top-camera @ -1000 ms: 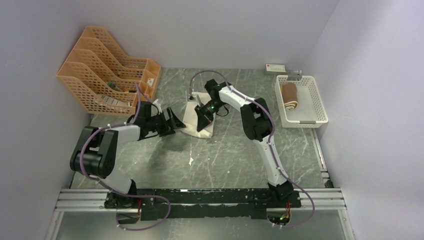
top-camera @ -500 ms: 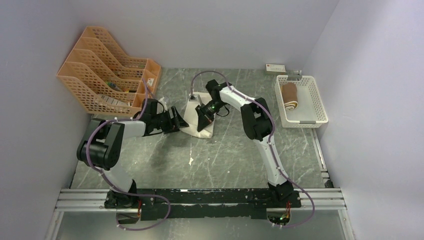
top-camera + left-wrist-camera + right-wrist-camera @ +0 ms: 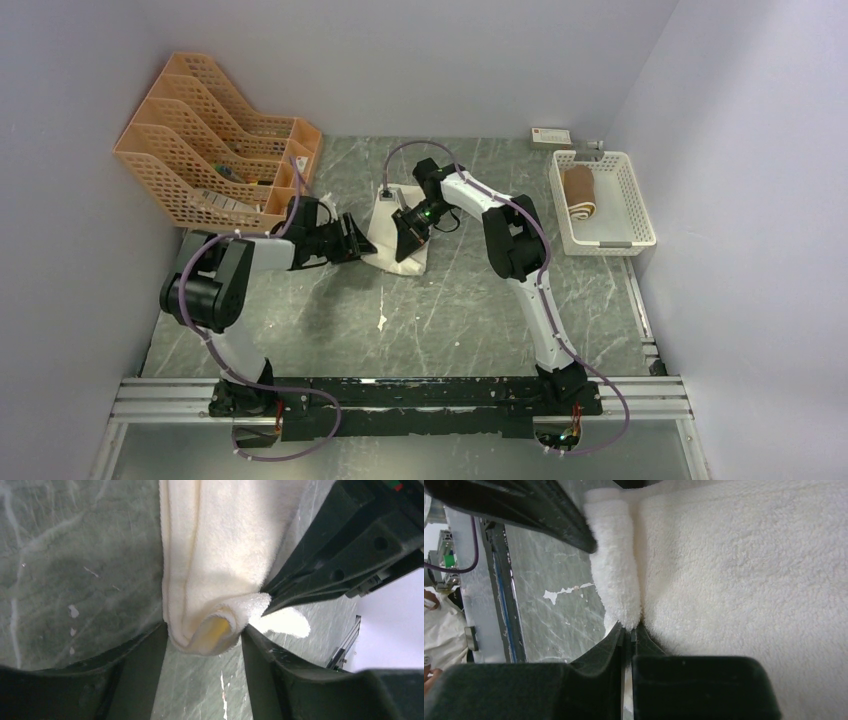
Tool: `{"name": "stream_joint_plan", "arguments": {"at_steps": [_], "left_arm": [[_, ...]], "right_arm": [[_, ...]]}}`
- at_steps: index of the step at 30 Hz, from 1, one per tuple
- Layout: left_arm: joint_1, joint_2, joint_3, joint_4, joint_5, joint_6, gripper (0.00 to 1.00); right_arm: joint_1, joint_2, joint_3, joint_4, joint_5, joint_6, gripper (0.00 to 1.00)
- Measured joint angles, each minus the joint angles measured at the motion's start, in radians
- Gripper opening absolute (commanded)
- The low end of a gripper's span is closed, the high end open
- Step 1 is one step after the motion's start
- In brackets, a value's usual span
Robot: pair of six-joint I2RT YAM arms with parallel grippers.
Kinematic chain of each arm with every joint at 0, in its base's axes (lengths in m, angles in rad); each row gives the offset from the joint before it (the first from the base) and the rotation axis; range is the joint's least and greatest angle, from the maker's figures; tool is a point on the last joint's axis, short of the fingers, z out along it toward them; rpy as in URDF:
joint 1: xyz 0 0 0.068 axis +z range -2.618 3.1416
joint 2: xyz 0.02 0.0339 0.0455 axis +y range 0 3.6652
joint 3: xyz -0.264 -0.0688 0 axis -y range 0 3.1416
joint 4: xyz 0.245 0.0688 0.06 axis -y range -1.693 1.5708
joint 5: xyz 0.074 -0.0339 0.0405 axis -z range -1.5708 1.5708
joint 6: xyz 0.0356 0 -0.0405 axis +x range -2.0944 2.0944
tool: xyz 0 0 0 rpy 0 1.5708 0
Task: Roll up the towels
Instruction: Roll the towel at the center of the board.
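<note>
The orange rack [image 3: 215, 140] stands at the far left corner of the table, and everything else lies to its right. Just right of the rack's near end, the left gripper [image 3: 358, 240] reaches in low. Its jaws are spread astride the rounded, folded-over end of the cream towel [image 3: 220, 545]. The pads sit at the cloth, but the wrist view is too tight to tell whether they press it yet.

The towel lies flat on the table a little further right of the rack. It is thick, fluffy terry, so it looks light, limp and easily squashed. It should neither slip nor break, but a loose turn will likely spring open if let go. The best hold is probably across the rolled lip itself, taking in all its layers, not a single edge.

Right of that, the right gripper [image 3: 630, 630] is clenched on a pinch of the same towel at the fold.

Far right of the rack, the brown towel [image 3: 578, 192] sits already rolled in a white basket [image 3: 632, 200].
</note>
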Motion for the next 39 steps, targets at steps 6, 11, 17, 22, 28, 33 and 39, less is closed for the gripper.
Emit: {"name": "stream_joint_plan", "arguments": {"at_steps": [6,11,17,22,28,33,39], "left_arm": [[-0.001,0.063,0.031,0.042,0.003,-0.001,0.51],[-0.001,0.091,0.048,0.060,0.009,-0.001,0.37],[-0.001,0.097,0.048,0.057,-0.001,0.004,0.37],[-0.001,0.097,0.049,0.056,-0.002,0.008,0.38],[-0.001,0.101,0.053,0.053,0.000,0.007,0.39],[-0.001,0.106,0.059,0.052,0.005,0.007,0.39],[-0.001,0.106,0.062,0.049,0.006,0.007,0.40]], "right_arm": [[0.000,0.000,0.000,0.008,0.017,0.007,0.15],[0.000,-0.004,0.000,0.021,0.047,0.037,0.28],[0.004,-0.093,-0.031,0.122,0.247,0.114,0.40],[0.025,-0.309,-0.155,0.255,0.581,0.145,0.80],[0.240,-0.584,-0.380,0.394,0.919,0.077,0.79],[0.456,-0.626,-0.573,0.519,1.026,0.033,0.74],[0.454,-0.571,-0.596,0.572,1.088,0.009,0.66]]}}
